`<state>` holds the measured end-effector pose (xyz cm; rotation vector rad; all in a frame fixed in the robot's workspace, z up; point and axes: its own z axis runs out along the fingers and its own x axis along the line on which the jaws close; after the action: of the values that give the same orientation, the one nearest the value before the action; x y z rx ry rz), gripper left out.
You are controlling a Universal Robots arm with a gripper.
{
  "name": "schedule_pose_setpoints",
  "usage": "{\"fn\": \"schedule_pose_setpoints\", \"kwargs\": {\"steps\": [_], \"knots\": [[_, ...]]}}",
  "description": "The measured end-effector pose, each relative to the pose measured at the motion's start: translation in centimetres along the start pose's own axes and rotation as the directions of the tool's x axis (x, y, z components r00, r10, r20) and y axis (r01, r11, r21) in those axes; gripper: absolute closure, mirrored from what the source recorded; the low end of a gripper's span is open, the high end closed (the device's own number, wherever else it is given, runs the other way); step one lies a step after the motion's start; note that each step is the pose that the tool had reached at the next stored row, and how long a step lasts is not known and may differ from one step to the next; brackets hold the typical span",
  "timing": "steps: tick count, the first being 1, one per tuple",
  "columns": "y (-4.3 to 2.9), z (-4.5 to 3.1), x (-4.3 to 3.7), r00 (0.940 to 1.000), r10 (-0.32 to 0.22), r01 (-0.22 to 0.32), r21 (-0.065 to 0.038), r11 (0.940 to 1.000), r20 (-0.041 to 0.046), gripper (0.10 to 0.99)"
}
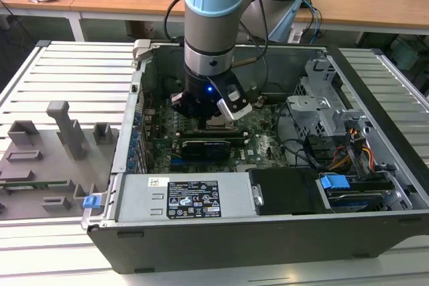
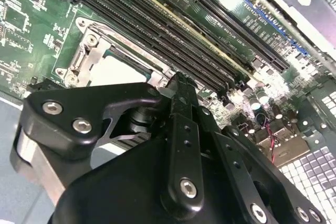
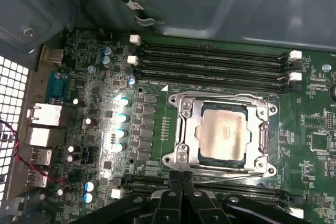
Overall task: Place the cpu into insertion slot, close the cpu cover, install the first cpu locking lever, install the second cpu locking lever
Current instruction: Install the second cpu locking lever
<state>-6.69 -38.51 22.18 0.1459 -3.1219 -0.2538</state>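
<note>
Exterior view: your gripper (image 1: 213, 113) sits low over the board inside the case. First wrist view: cpu (image 3: 224, 134) is seated in the slot (image 3: 195, 157), cover (image 3: 261, 135) down; gripper fingers (image 3: 181, 192) together at the cover's edge, holding nothing. Looks like lever stage; next needs a precise hook-and-press.

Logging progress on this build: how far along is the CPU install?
The cpu sits in the insertion slot and the cpu cover lies closed over it, framing the chip. The hand hovers at the socket's edge, holding nothing visible. Whether the locking levers are latched cannot be told.
</note>
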Motion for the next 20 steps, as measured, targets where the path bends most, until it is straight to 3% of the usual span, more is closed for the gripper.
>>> {"fn": "schedule_pose_setpoints", "kwargs": {"steps": [6,13,20], "knots": [[-0.13,1.01,0.39,1.0,0.0,0.0,-0.01,0.9999,0.001,0.98],[-0.29,1.18,0.66,1.0,0.002,-0.002,-0.042,0.9991,0.0043,0.98],[-0.68,1.56,0.69,1.0,0.002,-0.002,-0.05,0.9988,0.0048,0.98]]}}
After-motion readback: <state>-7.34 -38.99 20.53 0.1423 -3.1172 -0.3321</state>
